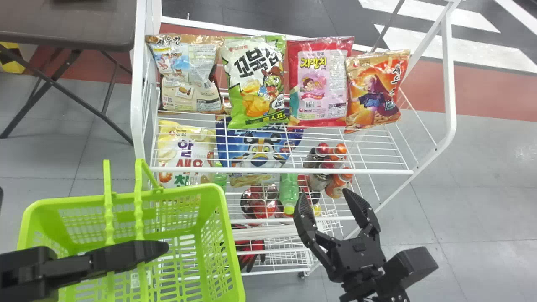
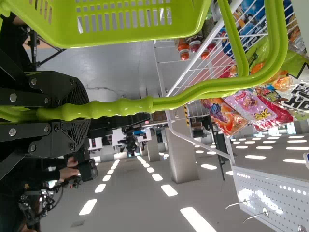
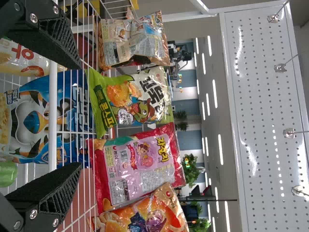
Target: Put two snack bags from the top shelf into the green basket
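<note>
- The green-and-white snack bag (image 1: 256, 84) should be light and soft, a puffed film pouch that gives under pressure; its glossy skin may slip, and the crisps inside could break under a hard squeeze.
- A good hold is likely across its middle, fingers to either side, with just enough pressure to dimple the film. The neighbours crowd its edges, so the fingers probably need to enter squarely.
- The red-and-pink snack bag (image 1: 321, 79) looks broader and flatter; its sealed top edge might serve for a pinch, though its body should hold more surely.
- The orange snack bag (image 1: 375, 90) sits at the row's right end, tilted, its outer side free for a finger.
- The brown-and-blue snack bag (image 1: 188, 75) is creased and shiny, at the left end.
- The green-and-white one bears bold black lettering, a cartoon turtle and golden crisps; the red-bordered one has a pink panel with yellow lettering.
- All four stand in a row on the white wire top shelf (image 1: 377, 171).
- The right gripper (image 1: 324, 194) is spread wide with nothing between its fingers, in front of the rack.
- The left gripper (image 2: 87, 112) is clamped around the handles of the green basket (image 1: 235, 251), beside the rack's front left.
</note>
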Robot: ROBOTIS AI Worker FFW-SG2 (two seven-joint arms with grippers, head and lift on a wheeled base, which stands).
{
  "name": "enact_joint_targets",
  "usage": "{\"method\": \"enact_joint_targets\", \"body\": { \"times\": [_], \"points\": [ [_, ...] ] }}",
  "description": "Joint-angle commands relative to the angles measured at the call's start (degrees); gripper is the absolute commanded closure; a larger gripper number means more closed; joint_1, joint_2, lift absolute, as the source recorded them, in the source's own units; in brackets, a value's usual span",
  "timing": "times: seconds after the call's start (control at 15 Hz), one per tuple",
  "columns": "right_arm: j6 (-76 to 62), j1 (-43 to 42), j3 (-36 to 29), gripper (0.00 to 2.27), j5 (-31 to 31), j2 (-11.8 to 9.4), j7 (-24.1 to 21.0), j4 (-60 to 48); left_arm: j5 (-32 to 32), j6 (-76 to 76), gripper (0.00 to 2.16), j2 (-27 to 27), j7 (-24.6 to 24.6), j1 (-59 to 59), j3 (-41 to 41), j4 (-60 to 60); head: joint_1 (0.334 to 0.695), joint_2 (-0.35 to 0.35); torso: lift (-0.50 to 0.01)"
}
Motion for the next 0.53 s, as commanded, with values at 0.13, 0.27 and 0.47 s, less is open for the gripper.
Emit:
{"method": "enact_joint_targets", "body": {
  "times": [0.13,0.27,0.47],
  "points": [
    [0.01,-0.06,0.0,0.1,0.0,0.14,0.0,0.0,0.0,0.24,2.14,-0.03,-0.09,-0.02,-0.1,0.07,0.695,-0.278,-0.001],
    [0.01,-0.06,0.0,0.1,0.0,0.14,0.0,0.0,0.0,0.24,2.14,-0.03,-0.09,-0.02,-0.1,0.07,0.695,-0.278,-0.001],
    [0.01,-0.24,0.09,0.1,0.0,0.14,0.0,0.17,0.0,0.24,2.14,-0.03,-0.09,-0.02,-0.19,0.16,0.695,-0.278,-0.001]
  ]
}}
